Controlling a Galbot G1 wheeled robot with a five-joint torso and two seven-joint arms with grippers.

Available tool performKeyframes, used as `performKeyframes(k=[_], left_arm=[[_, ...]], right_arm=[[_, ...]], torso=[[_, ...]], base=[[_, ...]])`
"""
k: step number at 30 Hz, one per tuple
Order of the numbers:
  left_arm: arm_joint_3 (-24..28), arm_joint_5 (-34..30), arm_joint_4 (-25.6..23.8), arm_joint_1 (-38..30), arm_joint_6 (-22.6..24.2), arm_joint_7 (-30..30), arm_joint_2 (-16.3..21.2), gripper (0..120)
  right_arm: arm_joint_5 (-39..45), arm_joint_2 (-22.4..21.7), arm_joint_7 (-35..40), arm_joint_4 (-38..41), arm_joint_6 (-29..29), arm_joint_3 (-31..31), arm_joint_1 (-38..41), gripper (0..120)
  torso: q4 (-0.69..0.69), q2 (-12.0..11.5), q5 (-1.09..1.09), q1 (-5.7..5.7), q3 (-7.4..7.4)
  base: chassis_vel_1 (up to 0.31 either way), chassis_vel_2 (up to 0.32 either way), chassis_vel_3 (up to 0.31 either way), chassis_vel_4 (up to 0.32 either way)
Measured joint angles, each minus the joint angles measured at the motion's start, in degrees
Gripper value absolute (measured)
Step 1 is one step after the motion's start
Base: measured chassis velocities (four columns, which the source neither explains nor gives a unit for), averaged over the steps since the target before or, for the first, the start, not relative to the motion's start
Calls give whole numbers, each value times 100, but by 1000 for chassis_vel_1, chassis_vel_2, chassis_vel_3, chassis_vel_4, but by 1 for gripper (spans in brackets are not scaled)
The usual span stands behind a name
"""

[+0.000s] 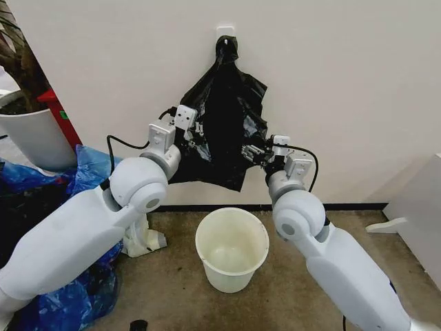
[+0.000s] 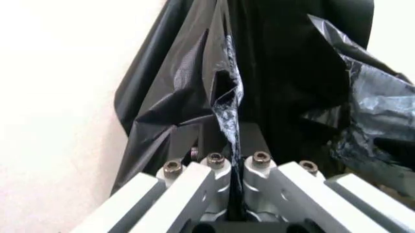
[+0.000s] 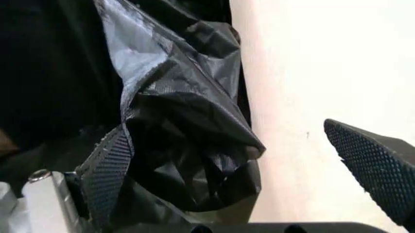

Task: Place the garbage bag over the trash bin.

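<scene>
1. Black, crinkly plastic is what I am working on: the garbage bag [image 1: 224, 124] hangs from a white wall hook [image 1: 225, 32] at twelve o'clock of my head view, directly above the trash bin [image 1: 231, 248], which stands empty on the floor between my forearms.

2. At about nine o'clock of the bag, my left gripper [image 1: 195, 131] is pinched together on a fold of the film; in the left wrist view the two pads [image 2: 254, 145] meet with the thin sheet [image 2: 224, 97] running up between them.

3. At about three o'clock of the bag, my right gripper [image 1: 251, 153] stands apart. In the right wrist view one ribbed pad [image 3: 107, 165] lies against a bunched lobe of plastic [image 3: 188, 145], while the other pad [image 3: 379, 167] is off it, with bare wall in between.

4. I judge the step to be the pick-up from the wall, half done: one side held, the other not yet. The next move calls for my right pads to close on that lobe, then a lift to free the bag from the hook.

5. Around me: a plant pot [image 1: 34, 138] and blue plastic bags [image 1: 76, 176] at nine o'clock, clear of the bin. The hook and the slippery, thin film look like the main hindrances.
</scene>
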Motion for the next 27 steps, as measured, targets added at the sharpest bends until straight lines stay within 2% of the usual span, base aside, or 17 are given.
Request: performKeyframes(k=[3,8,10,14,15,17,21,22,27], left_arm=[[-60,10,-7,42,-11,40,17,0],[-141,25,-8,76,-34,111,27,0],[-150,29,-4,83,-38,121,26,0],[-174,44,5,114,-51,135,22,0],[-178,48,7,121,-54,142,22,0],[-179,50,9,122,-55,144,22,0],[-182,57,16,122,-59,147,11,0],[-181,58,16,121,-59,147,9,0],[-206,58,12,162,-70,145,11,0]], right_arm=[[81,36,-27,-84,62,-21,47,92],[152,91,-169,-211,169,-57,133,69],[152,83,-203,-216,187,-57,134,66],[118,39,-403,-239,269,-58,134,51],[100,30,-469,-240,286,-58,135,43],[94,27,-494,-240,293,-58,139,41],[62,0,-570,-239,323,-72,166,25],[25,-13,-590,-239,344,-72,171,18],[-47,-86,-657,-187,379,-33,126,5]], torso=[[0,0,0,0,0],[1,0,0,0,0],[0,0,0,0,0],[0,0,0,0,0],[0,0,0,0,0],[0,0,0,0,0],[0,0,1,0,0],[0,0,1,0,0],[1,0,1,0,0]], base=[[0,0,0,0],[0,0,0,0],[0,0,0,0],[0,0,0,0],[0,0,0,0],[0,0,0,0],[0,0,0,0],[0,0,0,0],[0,0,0,0]])
